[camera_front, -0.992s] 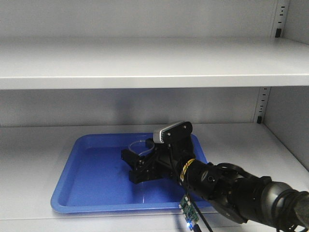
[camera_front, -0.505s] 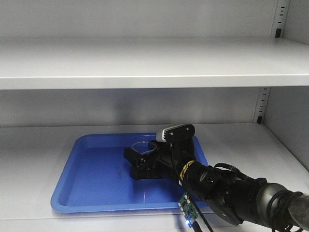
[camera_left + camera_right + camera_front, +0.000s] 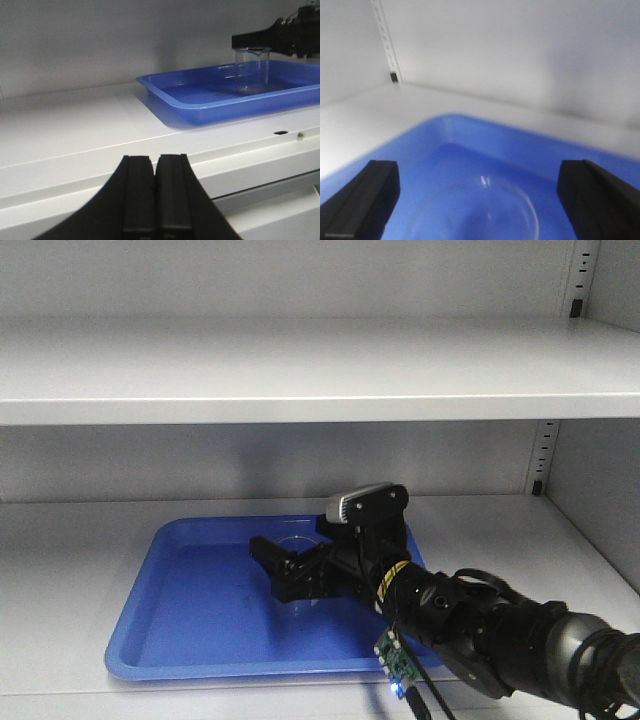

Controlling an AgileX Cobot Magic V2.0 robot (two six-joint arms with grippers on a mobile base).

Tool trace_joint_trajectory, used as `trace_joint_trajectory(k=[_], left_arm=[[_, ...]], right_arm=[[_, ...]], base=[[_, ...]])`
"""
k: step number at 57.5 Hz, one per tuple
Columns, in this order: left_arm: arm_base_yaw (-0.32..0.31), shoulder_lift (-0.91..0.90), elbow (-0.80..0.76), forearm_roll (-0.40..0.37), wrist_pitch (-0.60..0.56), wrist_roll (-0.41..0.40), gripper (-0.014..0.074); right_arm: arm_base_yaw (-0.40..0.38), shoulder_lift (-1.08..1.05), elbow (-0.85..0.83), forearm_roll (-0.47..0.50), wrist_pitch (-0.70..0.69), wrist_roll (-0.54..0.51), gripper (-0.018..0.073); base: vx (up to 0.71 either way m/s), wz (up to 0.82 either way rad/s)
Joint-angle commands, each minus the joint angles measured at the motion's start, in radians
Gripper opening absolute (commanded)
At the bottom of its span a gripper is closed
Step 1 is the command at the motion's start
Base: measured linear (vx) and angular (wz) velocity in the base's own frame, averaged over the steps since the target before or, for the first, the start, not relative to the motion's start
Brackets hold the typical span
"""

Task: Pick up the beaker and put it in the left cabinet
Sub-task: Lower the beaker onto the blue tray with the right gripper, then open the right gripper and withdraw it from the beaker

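Nearest us, the left gripper (image 3: 155, 192) rests pressed together before the left cabinet (image 3: 300, 365) shelf. Farther in, our right gripper (image 3: 283, 565) is spread wide — the beaker (image 3: 252, 69) stands upright between its fingers (image 3: 362, 197), inside the blue tray (image 3: 150, 585).

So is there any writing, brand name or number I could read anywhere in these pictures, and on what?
None that can be read.
The beaker in the blue tray: no markings show on the glass.
The arm behind the right gripper: a yellow-and-black band, too small to read.
The small green circuit board under the arm: no print legible.
The left gripper: plain black, no label.
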Motion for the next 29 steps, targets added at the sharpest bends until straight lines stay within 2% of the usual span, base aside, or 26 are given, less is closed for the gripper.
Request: trace_joint_trajectory(k=[1,10,15,21,29], left_arm=[[-0.004,-0.018,0.016,-0.008,-0.084,-0.003,0.0001],[-0.004,-0.018,0.016,-0.008,-0.084,-0.003,0.0001],[-0.004,-0.018,0.016,-0.008,-0.084,-0.003,0.0001],[-0.004,-0.018,0.016,-0.008,-0.084,-0.003,0.0001],[-0.004,-0.018,0.016,-0.008,-0.084,-0.003,0.0001]], right_arm=[[-0.004,-0.082,-0.033,0.02,-0.085,-0.012,0.0674],[-0.004,-0.117,-0.033,0.019,-0.076,-0.011,0.0614],[-0.004,-0.131,-0.033,0.015,0.0,-0.011,0.0528],[-0.004,-0.166,-0.033,0.012,0.168,-0.01,0.0337],[-0.004,-0.24,-0.033,0.012,0.415,0.001,-0.0012]], base=[[0.0,0.0],[0.0,0.0],[0.0,0.0],[0.0,0.0],[0.0,0.0]])
